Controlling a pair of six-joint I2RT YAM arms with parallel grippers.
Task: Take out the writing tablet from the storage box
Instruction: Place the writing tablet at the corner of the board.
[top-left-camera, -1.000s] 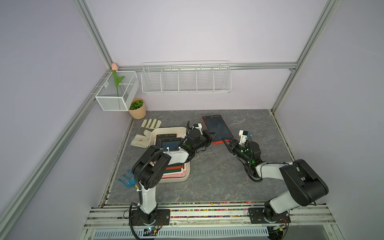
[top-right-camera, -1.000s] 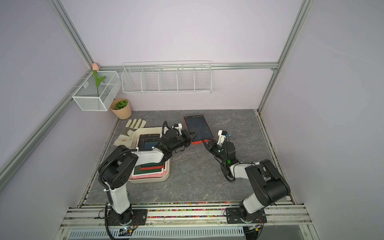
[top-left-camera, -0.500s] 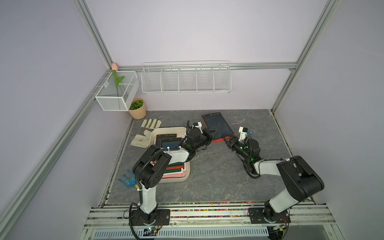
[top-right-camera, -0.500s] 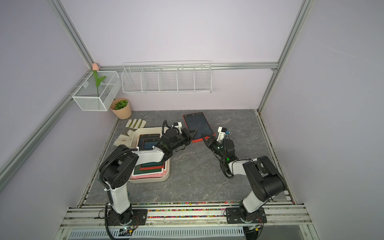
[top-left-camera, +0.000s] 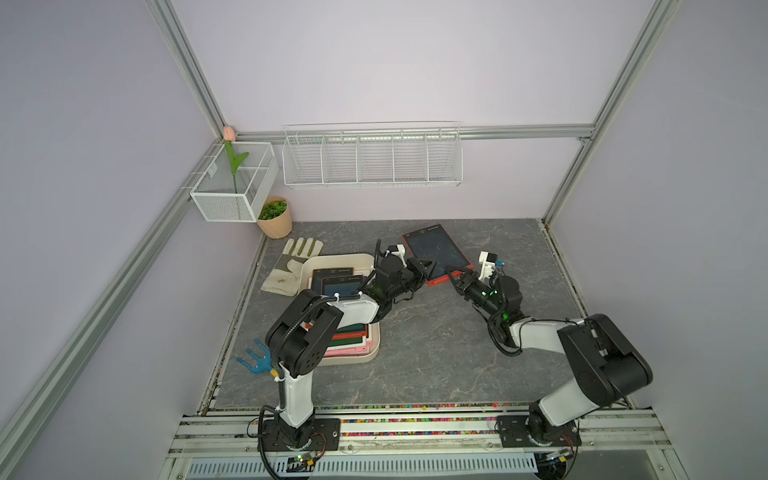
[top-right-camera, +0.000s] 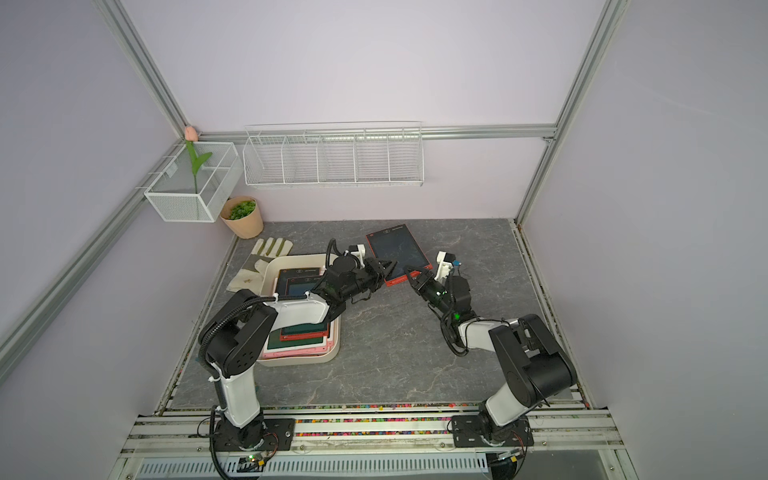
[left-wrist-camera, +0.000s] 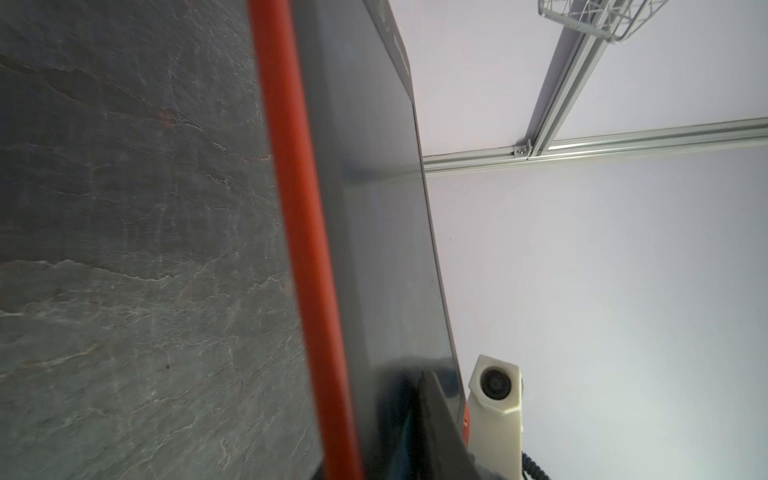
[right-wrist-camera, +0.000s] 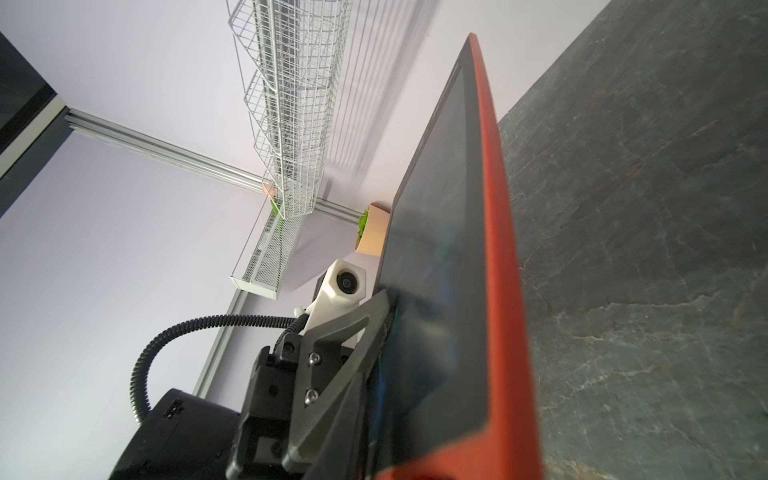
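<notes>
The red-framed writing tablet (top-left-camera: 436, 249) (top-right-camera: 397, 249) is outside the storage box (top-left-camera: 332, 258) (top-right-camera: 299, 258), over the grey table at centre back. My left gripper (top-left-camera: 427, 264) (top-right-camera: 390, 266) is shut on its near left corner, with one finger (left-wrist-camera: 440, 419) lying on the dark screen (left-wrist-camera: 374, 208). My right gripper (top-left-camera: 452, 273) (top-right-camera: 409, 272) is shut on the near right corner, with a finger (right-wrist-camera: 343, 440) against the screen (right-wrist-camera: 449, 249). The cream box still holds several stacked tablets (top-left-camera: 336, 282), partly hidden under my left arm.
A work glove (top-left-camera: 291, 266) lies behind the box, and a blue hand rake (top-left-camera: 255, 361) lies at its front left. A plant pot (top-left-camera: 274, 216) stands in the back left corner. Wire baskets (top-left-camera: 372, 160) (top-left-camera: 235, 183) hang on the walls above.
My right gripper has slid onto the tablet's near right corner and its jaws have narrowed onto it. The tablet has shifted slightly toward the back wall. My left arm has barely moved.
</notes>
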